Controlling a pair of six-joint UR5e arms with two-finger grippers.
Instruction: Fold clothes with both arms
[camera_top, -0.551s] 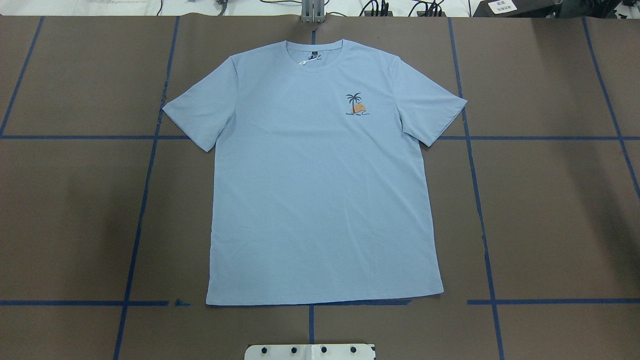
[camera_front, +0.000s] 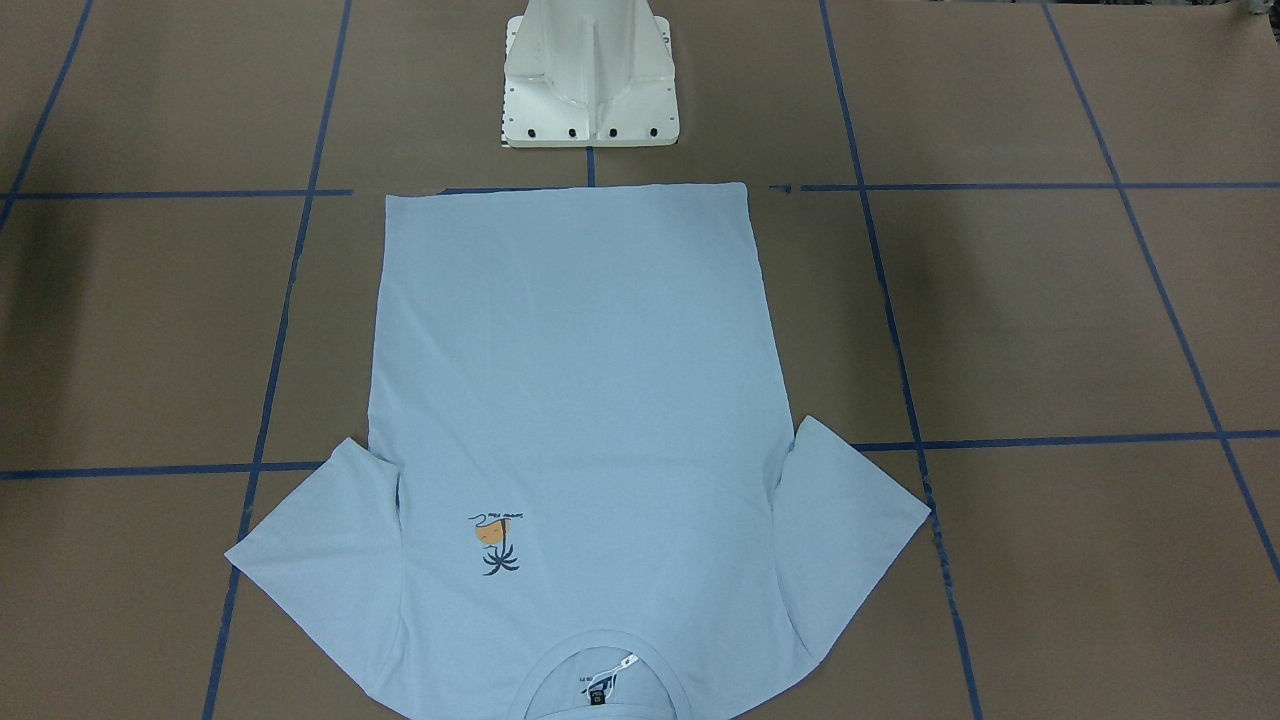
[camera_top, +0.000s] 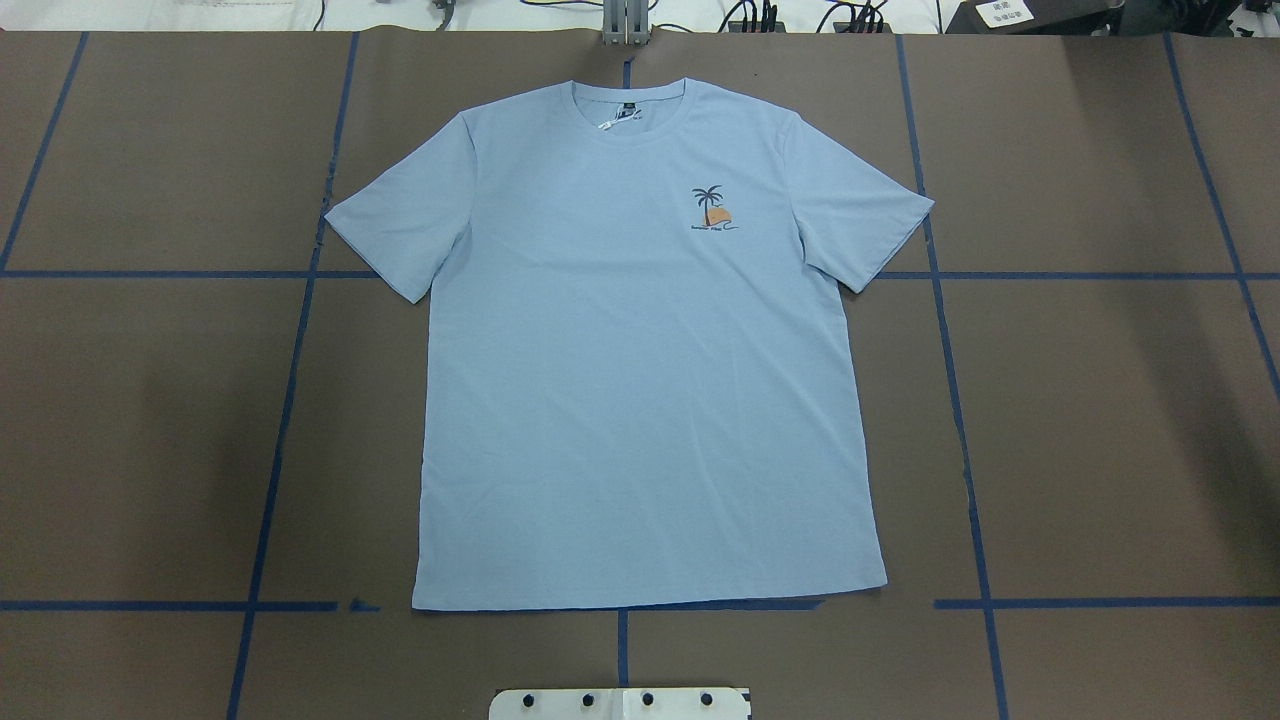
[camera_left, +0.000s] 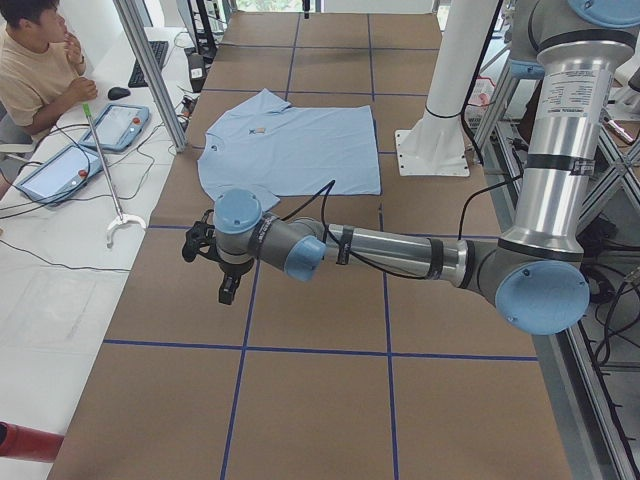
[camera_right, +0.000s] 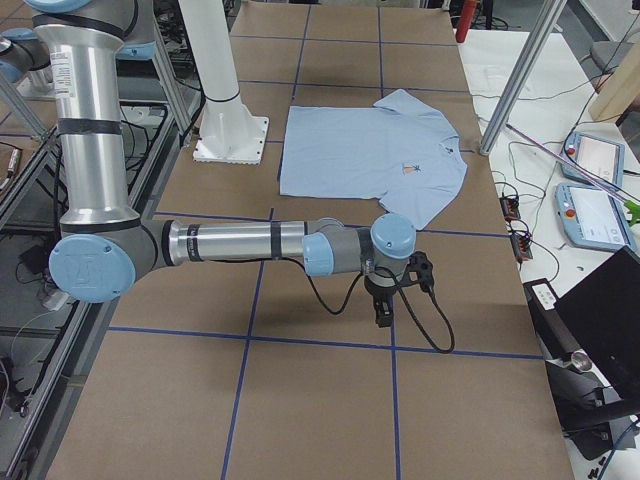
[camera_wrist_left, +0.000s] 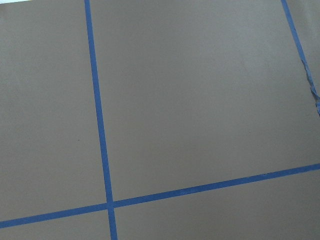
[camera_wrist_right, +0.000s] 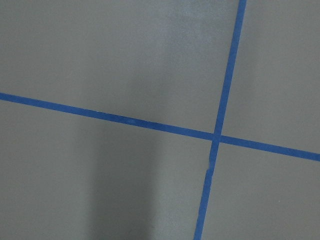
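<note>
The left fingers (camera_left: 227, 294) are seen only from the table's end, as a small black shape pointed down above the bare tabletop (camera_left: 320, 400), beside a blue tape line (camera_left: 242, 340); how far they are parted cannot be told, nor whether anything is held. The right fingers (camera_right: 381, 316) are likewise caught only in the opposite side view, pointed down over the brown surface; their opening cannot be judged either. Both wrist views are filled by brown tabletop and crossing tape.

Behind each set of fingers a blue-capped wrist is carried on a silver forearm; the left arm (camera_left: 390, 250) and the right arm (camera_right: 235, 242) are each stretched out low and nearly level over the tabletop, bent at a grey elbow, then raised upright. Each arm is held well apart from the T-shirt (camera_top: 640, 380), towards its own end of the table.

The T-shirt is laid flat and face up at the middle of the tabletop, with both short sleeves spread out; its hem is placed nearest the white pedestal (camera_front: 590, 90) and its collar (camera_top: 630, 95) is turned away from it. The palm-tree print (camera_top: 712, 208) is shown on the chest; a dark label (camera_top: 628, 108) is seen inside the neck. A seated person (camera_left: 35, 70) is seen at a white desk on the collar side.
</note>
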